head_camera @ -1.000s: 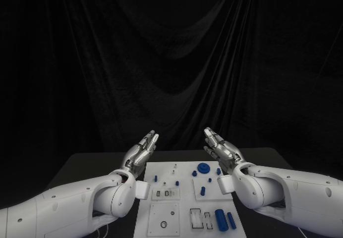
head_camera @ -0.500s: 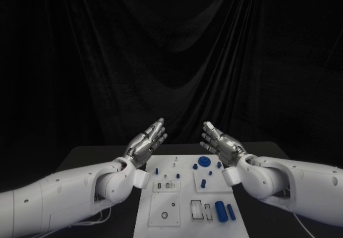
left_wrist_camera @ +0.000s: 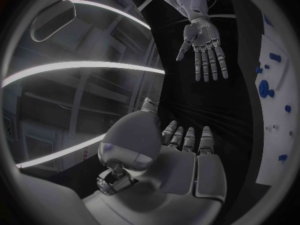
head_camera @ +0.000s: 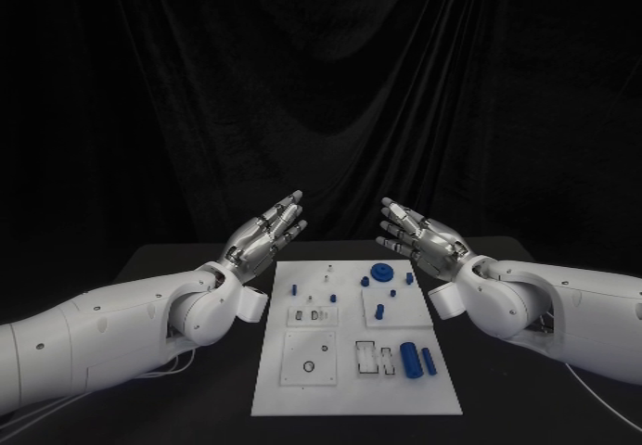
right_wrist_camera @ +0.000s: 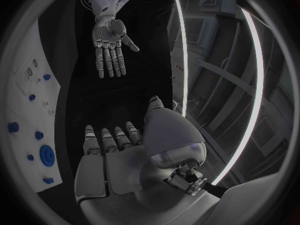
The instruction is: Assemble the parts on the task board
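Black table [head_camera: 174,269] carries the flat white rectangular task board [head_camera: 356,397], small blue plastic parts [head_camera: 412,359] loose on it (nothing visibly assembled), and we hold left hand [head_camera: 263,237] and right hand [head_camera: 418,240] raised above its far end, fingers spread, empty.

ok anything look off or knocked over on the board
Nothing stands out. The board lies flat and square on the table, its blue parts resting on it. Both hands, left and right, are raised open above its far end, holding nothing.
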You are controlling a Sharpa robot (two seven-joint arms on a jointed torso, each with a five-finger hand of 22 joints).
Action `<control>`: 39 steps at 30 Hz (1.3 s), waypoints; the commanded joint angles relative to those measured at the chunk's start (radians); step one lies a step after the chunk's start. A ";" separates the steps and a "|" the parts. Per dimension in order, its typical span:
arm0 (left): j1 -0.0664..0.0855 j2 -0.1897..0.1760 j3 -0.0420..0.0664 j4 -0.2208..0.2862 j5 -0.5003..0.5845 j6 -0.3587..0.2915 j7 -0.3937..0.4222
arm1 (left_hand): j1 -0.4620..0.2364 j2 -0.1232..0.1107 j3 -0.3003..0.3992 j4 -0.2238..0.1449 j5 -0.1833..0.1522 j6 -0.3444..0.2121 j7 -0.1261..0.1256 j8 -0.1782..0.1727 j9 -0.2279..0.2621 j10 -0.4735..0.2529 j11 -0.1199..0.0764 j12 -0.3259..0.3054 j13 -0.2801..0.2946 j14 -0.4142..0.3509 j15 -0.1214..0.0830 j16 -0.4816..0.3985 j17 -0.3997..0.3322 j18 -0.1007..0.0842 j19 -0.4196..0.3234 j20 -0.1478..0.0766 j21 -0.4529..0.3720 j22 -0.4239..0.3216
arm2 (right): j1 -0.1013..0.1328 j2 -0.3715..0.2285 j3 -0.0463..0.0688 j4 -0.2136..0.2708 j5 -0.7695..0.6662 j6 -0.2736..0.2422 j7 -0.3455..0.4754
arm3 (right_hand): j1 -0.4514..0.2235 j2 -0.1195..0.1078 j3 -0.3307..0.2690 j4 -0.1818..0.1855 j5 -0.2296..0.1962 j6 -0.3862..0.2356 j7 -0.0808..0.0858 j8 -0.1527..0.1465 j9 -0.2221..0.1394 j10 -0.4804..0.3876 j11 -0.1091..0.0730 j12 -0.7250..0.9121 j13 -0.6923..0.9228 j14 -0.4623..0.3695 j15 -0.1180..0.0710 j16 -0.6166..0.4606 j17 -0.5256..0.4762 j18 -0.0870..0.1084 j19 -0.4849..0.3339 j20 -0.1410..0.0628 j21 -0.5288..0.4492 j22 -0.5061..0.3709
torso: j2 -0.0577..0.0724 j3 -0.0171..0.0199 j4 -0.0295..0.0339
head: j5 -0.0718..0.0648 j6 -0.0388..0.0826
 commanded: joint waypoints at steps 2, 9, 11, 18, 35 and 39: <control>-0.001 -0.020 0.001 -0.004 -0.120 -0.028 0.135 | 0.043 -0.005 0.004 0.002 0.033 0.030 0.003 0.009 0.004 0.020 0.014 0.010 0.009 0.000 0.029 -0.007 -0.002 0.019 0.008 0.027 0.005 0.007 | 0.008 -0.021 0.001 0.000 -0.190 0.035 -0.002 | 0.084 -0.011 0.011 -0.045 0.002 0.023 0.012 0.007 0.003 0.009 0.046 0.047 0.012 0.078 0.043 0.032 0.031 0.011 0.211 0.035 0.099 0.042 | 0.001 0.0003 -0.0010 | 0.003 -0.049; -0.001 -0.072 0.001 0.003 -0.189 -0.081 0.168 | 0.134 -0.020 0.010 0.002 0.128 0.090 0.011 0.014 0.009 0.071 0.040 0.052 0.022 0.026 0.060 0.006 0.011 0.019 0.043 0.063 0.031 0.023 | 0.046 -0.036 0.001 -0.019 -0.475 0.012 -0.043 | 0.266 -0.011 0.052 -0.192 0.004 0.168 0.106 0.042 0.018 0.127 0.123 0.256 0.038 0.789 0.061 0.317 0.186 0.012 0.748 0.032 0.277 0.097 | 0.005 -0.0037 -0.0002 | 0.018 -0.126; 0.000 -0.091 0.001 0.010 -0.208 -0.095 0.174 | 0.163 -0.025 0.012 0.001 0.165 0.104 0.013 0.015 0.010 0.079 0.046 0.063 0.023 0.033 0.065 0.007 0.013 0.019 0.051 0.071 0.036 0.024 | 0.067 -0.036 0.001 -0.026 -0.591 -0.010 -0.076 | 0.304 -0.023 0.068 -0.223 -0.005 0.201 0.108 0.050 0.022 0.182 0.136 0.306 0.046 0.907 0.016 0.371 0.205 0.024 0.845 0.009 0.313 0.111 | 0.007 -0.0038 0.0010 | 0.018 -0.141; 0.000 -0.135 0.001 0.035 -0.239 -0.125 0.189 | 0.200 -0.031 0.014 0.002 0.215 0.134 0.024 0.018 0.013 0.089 0.054 0.079 0.025 0.041 0.070 0.006 0.015 0.019 0.061 0.084 0.043 0.026 | 0.143 -0.036 0.001 -0.027 -0.988 -0.070 -0.263 | 0.334 -0.053 0.101 -0.253 0.005 0.404 0.125 0.089 0.040 0.455 0.113 0.410 0.061 1.186 -0.086 0.540 0.292 0.009 1.090 -0.113 0.462 0.198 | 0.029 -0.0087 0.0080 | 0.005 -0.166; 0.003 -0.204 0.001 0.118 -0.260 -0.139 0.194 | 0.256 -0.040 0.023 0.002 0.328 0.157 0.041 0.018 0.014 0.089 0.065 0.093 0.026 0.043 0.077 0.005 0.014 0.019 0.066 0.097 0.047 0.025 | 0.206 0.009 0.001 -0.050 -1.679 -0.003 -0.569 | 0.308 -0.164 0.323 -0.262 0.006 0.683 0.091 0.084 0.086 0.740 0.069 0.259 0.068 1.254 -0.140 0.928 0.546 -0.024 1.121 -0.164 0.958 0.733 | 0.122 -0.0295 0.0427 | -0.049 -0.141; 0.003 -0.220 0.001 0.133 -0.261 -0.141 0.195 | 0.260 -0.042 0.023 0.002 0.336 0.161 0.042 0.019 0.014 0.089 0.067 0.094 0.026 0.043 0.077 0.005 0.014 0.019 0.066 0.098 0.047 0.025 | 0.207 0.023 0.001 -0.061 -1.759 -0.032 -0.570 | 0.289 -0.179 0.365 -0.256 0.008 0.711 0.087 0.084 0.100 0.787 0.063 0.259 0.072 1.305 -0.147 1.036 0.675 -0.041 1.161 -0.168 1.054 0.860 | 0.148 -0.0391 0.0569 | -0.068 -0.128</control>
